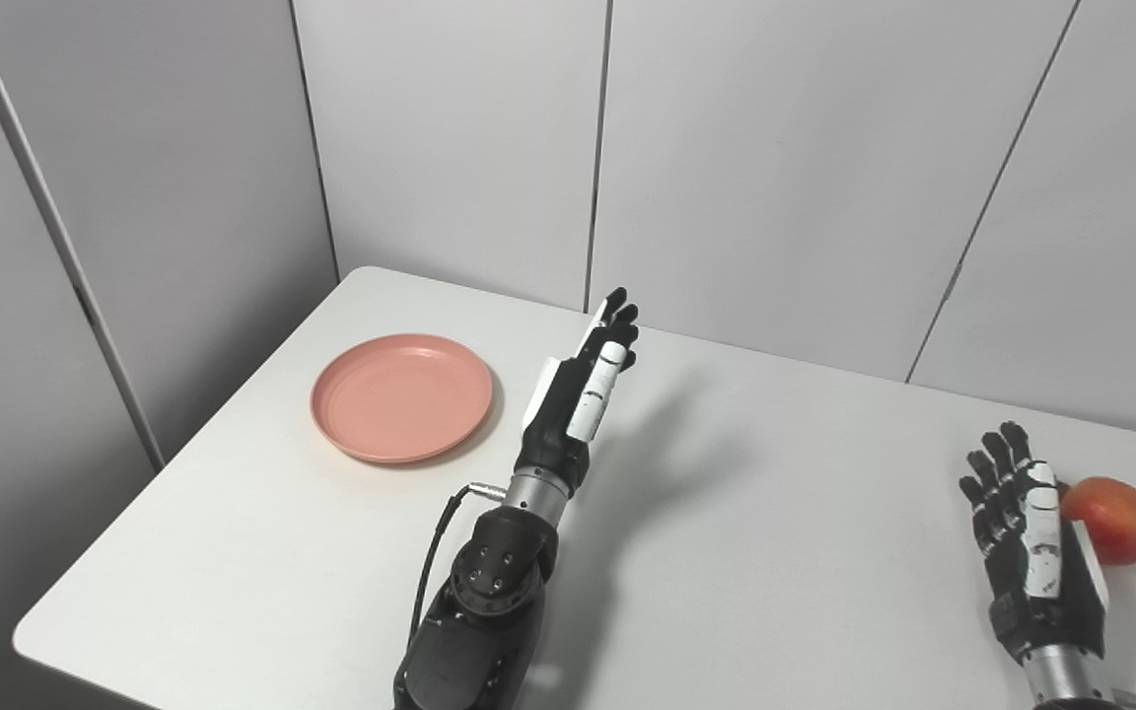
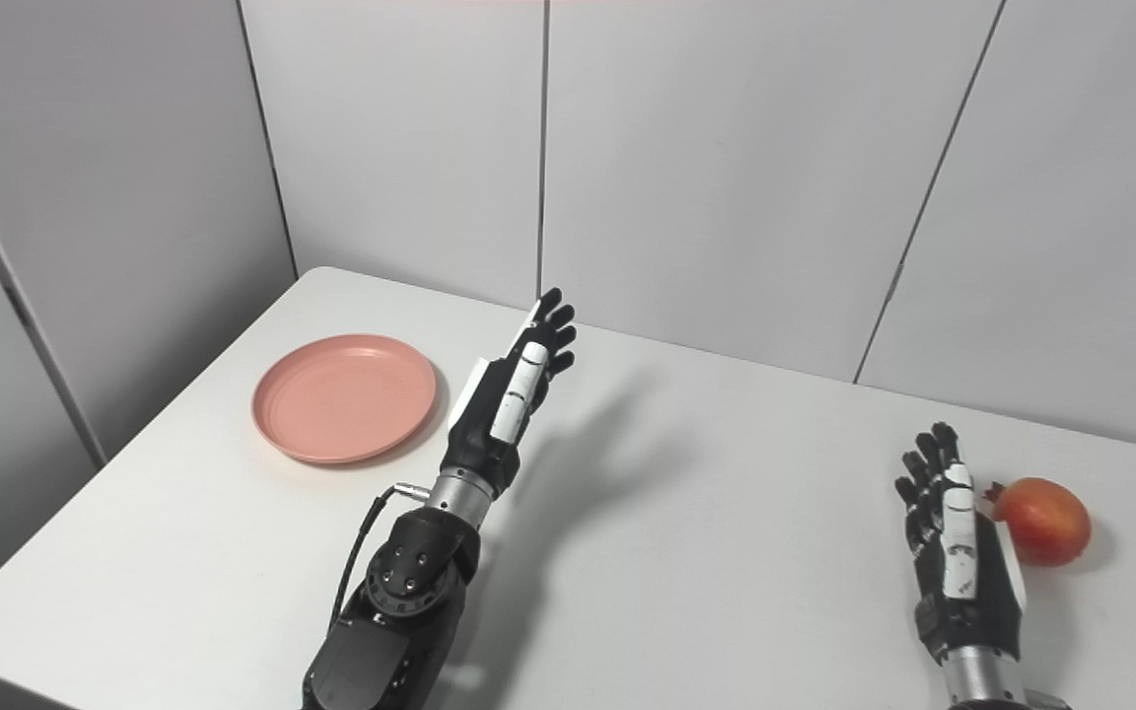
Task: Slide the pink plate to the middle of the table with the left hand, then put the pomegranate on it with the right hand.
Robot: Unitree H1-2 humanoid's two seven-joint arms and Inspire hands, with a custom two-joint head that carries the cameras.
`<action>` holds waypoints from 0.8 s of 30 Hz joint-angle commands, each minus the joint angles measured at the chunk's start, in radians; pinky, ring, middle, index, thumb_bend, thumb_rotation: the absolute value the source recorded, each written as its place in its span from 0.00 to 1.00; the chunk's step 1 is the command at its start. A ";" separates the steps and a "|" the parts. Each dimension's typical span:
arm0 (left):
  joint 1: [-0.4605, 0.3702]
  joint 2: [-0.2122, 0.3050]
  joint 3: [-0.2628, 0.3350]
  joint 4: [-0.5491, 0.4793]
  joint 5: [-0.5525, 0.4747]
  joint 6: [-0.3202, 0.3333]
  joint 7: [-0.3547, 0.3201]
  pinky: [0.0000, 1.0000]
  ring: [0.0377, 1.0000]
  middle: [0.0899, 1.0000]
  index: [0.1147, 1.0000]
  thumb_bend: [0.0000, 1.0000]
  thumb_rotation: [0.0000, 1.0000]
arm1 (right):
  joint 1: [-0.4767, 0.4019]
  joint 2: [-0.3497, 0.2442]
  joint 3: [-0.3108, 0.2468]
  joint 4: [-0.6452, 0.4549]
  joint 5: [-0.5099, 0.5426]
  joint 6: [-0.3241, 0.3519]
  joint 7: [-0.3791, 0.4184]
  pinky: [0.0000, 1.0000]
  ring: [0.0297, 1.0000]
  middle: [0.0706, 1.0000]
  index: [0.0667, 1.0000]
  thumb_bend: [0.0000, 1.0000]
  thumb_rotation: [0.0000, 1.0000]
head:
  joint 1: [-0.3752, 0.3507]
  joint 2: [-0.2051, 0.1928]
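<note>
The pink plate lies empty on the left part of the white table, near the far left corner. My left hand is raised just right of the plate, fingers stretched out and apart, holding nothing and not touching the plate. The pomegranate, red-orange and round, rests on the table at the far right. Beside it, on its left, my right hand stands open, fingers extended, seemingly just short of the fruit.
Grey wall panels close off the back and left of the table. The table's left edge runs diagonally past the plate. My left forearm crosses the table's front middle.
</note>
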 commanded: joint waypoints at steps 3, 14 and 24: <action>-0.064 0.016 0.030 -0.057 -0.004 0.014 0.024 0.91 0.94 0.94 0.95 0.71 1.00 | 0.015 -0.007 -0.003 0.018 0.008 -0.045 0.020 1.00 1.00 1.00 1.00 0.63 0.98 | 0.002 0.000; -0.089 0.044 0.111 -0.045 0.005 -0.001 0.087 0.83 0.84 0.83 0.83 0.70 1.00 | 0.013 -0.007 -0.004 0.023 0.009 -0.047 0.024 1.00 1.00 1.00 1.00 0.63 0.98 | 0.001 -0.002; -0.105 0.090 0.163 0.000 -0.011 -0.043 0.114 0.83 0.82 0.81 0.81 0.69 1.00 | 0.011 -0.001 -0.011 0.023 0.009 -0.046 0.014 1.00 1.00 1.00 1.00 0.62 0.97 | 0.001 -0.004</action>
